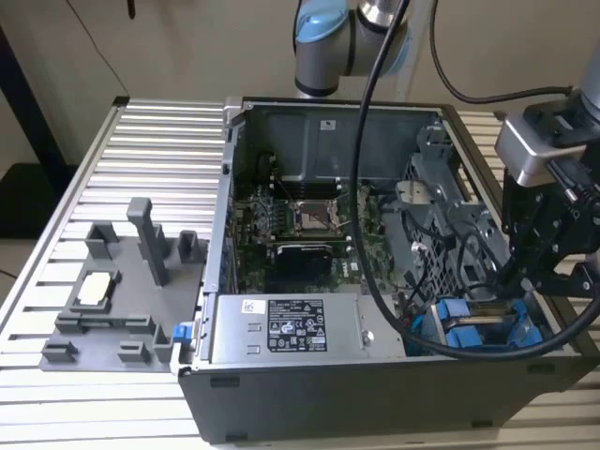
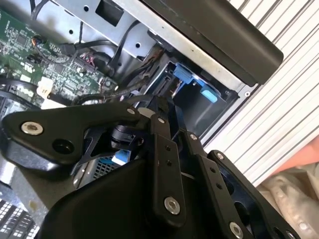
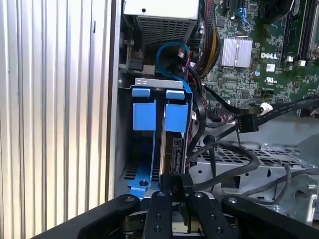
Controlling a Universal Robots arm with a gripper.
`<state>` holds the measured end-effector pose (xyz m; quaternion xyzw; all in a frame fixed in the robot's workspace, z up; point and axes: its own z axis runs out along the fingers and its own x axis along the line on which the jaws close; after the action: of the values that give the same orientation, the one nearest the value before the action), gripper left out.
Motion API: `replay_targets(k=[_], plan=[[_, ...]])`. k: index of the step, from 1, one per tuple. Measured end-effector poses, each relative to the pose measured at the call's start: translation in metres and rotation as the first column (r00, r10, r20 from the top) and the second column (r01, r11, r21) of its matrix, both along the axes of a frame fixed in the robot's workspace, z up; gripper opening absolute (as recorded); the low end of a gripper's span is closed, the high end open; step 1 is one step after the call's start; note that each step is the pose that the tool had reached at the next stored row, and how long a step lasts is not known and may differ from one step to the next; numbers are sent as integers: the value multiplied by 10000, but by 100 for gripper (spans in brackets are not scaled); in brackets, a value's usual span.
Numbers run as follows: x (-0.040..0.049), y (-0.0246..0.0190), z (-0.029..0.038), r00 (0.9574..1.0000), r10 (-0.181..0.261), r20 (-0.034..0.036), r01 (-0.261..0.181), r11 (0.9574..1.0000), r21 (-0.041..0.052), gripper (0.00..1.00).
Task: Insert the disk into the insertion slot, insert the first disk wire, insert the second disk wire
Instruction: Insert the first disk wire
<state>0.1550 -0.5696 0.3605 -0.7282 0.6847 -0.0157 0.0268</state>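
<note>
Slatted metal table [image 1: 141,141], beige wall [image 1: 187,47]

Your arm [image 1: 323,42] reaches down at the exterior view's right, wrist [image 1: 544,155] lowered; your pincer [image 3: 174,191] has its fingers drawn close together.

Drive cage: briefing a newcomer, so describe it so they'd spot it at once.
Find the open computer case on the slatted table. In its corner nearest the camera, at the exterior view's right, beside the silver labelled power-supply box, sits the drive cage. Unlike everything around it, it shows two bright blue tabs side by side.
</note>
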Motion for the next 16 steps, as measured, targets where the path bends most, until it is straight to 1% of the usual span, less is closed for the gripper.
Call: replay_targets(k=[2, 4, 9, 11, 12, 16], plan=[[1, 0, -19, 10000, -2, -7, 2, 10000, 19, 19], [2, 0, -34, 10000, -15, -27, 16, 10000, 57, 19], [2, 1, -64, 9994, -333, -52, 334, 9994, 129, 19], [2, 0, -74, 9989, -454, -63, 455, 9989, 139, 19], [5, 0, -78, 9988, -476, -87, 477, 9988, 138, 19], [18, 0, -98, 9983, -526, -246, 529, 9985, 130, 19]])
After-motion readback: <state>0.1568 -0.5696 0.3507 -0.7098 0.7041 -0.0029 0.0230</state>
